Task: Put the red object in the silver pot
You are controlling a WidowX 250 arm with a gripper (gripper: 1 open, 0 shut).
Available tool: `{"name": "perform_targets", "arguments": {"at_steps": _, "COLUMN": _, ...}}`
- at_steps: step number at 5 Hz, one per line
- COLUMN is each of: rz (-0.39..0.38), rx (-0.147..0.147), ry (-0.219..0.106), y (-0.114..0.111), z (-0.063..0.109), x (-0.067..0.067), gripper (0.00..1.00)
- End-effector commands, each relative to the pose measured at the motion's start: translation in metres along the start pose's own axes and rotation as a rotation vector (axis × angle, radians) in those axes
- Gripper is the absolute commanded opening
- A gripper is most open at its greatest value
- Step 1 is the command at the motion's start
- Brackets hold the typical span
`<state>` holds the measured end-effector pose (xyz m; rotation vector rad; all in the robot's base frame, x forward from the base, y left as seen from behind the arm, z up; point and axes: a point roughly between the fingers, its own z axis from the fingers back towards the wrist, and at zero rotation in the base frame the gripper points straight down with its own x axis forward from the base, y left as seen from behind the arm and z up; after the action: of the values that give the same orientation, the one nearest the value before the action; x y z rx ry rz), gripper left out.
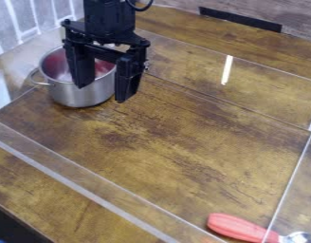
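The silver pot [72,93] stands at the back left of the wooden table. My black gripper [101,78] points down over it, open, one finger [77,65] over the pot's mouth and the other [126,81] at its right rim. Nothing is held between the fingers. A reddish-pink patch [54,65] shows inside the pot; whether it is the red object or a reflection I cannot tell. A red elongated thing [241,228] with a silver end lies at the front right edge of the picture.
Clear plastic walls [287,180] fence the wooden table [184,133] along the front, right and back. A dark slab [241,17] lies beyond the back wall.
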<state>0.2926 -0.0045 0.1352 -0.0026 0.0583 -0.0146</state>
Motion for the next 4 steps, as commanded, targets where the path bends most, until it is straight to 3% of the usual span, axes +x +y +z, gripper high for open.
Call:
{"name": "perform_targets", "arguments": {"at_steps": 1, "rz": 0.009, "rx": -0.005, "ry": 0.03, "y": -0.007, "z": -0.007, "x": -0.002, "gripper": 1.0}}
{"name": "perform_targets", "arguments": {"at_steps": 2, "rz": -0.045, "rx": -0.001, "ry": 0.041, "y": -0.022, "z": -0.018, "x": -0.015, "gripper": 1.0}}
{"name": "perform_targets", "arguments": {"at_steps": 3, "rz": -0.218, "rx": 0.028, "ry": 0.018, "y": -0.07, "z": -0.021, "x": -0.009, "gripper": 1.0}}
{"name": "perform_targets", "arguments": {"at_steps": 4, "rz": -0.401, "rx": 0.053, "ry": -0.003, "y": -0.108, "z": -0.022, "x": 0.008, "gripper": 1.0}}
